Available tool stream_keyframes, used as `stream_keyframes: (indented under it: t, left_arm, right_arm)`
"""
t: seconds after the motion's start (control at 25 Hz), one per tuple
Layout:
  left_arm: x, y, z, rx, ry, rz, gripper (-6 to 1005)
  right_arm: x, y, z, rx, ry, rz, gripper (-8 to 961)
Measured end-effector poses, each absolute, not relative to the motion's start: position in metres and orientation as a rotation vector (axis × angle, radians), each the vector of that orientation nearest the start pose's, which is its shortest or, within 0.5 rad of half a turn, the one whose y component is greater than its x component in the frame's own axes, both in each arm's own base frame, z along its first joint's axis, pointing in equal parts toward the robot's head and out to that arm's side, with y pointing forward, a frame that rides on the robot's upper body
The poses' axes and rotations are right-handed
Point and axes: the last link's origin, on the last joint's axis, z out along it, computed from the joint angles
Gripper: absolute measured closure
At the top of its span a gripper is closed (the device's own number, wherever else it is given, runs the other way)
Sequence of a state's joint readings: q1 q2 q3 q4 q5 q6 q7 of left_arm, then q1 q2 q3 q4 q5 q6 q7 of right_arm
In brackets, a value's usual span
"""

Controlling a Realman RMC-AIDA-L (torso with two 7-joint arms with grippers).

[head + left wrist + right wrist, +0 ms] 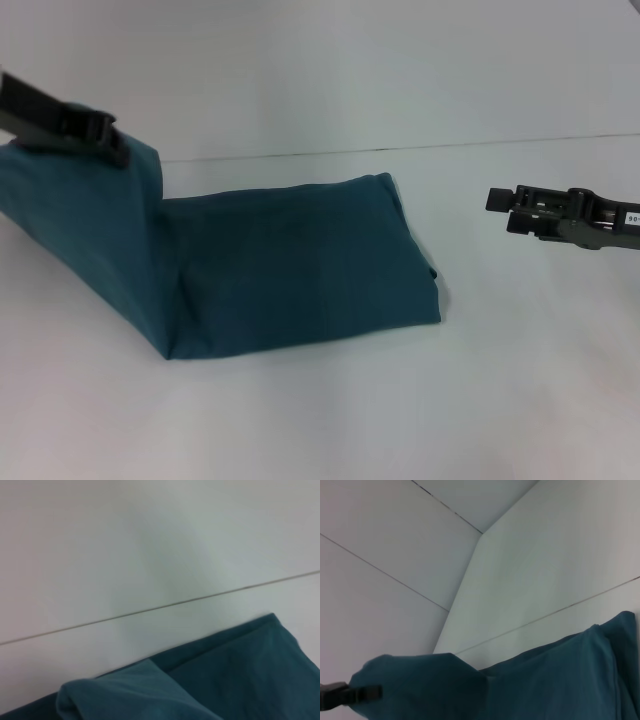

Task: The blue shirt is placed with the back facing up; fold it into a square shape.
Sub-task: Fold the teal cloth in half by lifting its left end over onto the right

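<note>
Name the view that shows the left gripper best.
Head view: the left gripper holds up one end of the shirt. The right wrist view catches it only small, at the picture's edge. The left wrist view shows only shirt and table.

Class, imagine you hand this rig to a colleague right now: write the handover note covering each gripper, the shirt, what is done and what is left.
Left gripper: shut on the blue shirt, holding its left end lifted off the white table.
Right gripper: hovers free to the right of the shirt, holding nothing.
Shirt: already folded into a long band lying flat across the table, with only the left end raised.
Left: carry the raised end over onto the flat part, release, and check for a square.
</note>
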State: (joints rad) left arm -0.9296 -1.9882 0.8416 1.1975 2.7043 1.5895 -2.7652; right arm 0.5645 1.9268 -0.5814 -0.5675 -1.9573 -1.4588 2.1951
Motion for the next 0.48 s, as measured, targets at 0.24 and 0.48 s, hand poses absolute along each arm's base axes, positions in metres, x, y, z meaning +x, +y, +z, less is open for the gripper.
stream_keyframes:
  t: [0.24, 0.48]
  left_arm:
    - [-0.107, 0.442, 0.089, -2.27, -1.217, 0.129, 898]
    - [-0.087, 0.44, 0.07, -2.305, -1.152, 0.183, 897]
  right_arm:
    - [0.292, 0.366, 0.065, -2.167, 1.688, 0.901, 70]
    - [0.292, 0.365, 0.065, -2.167, 1.689, 0.903, 70]
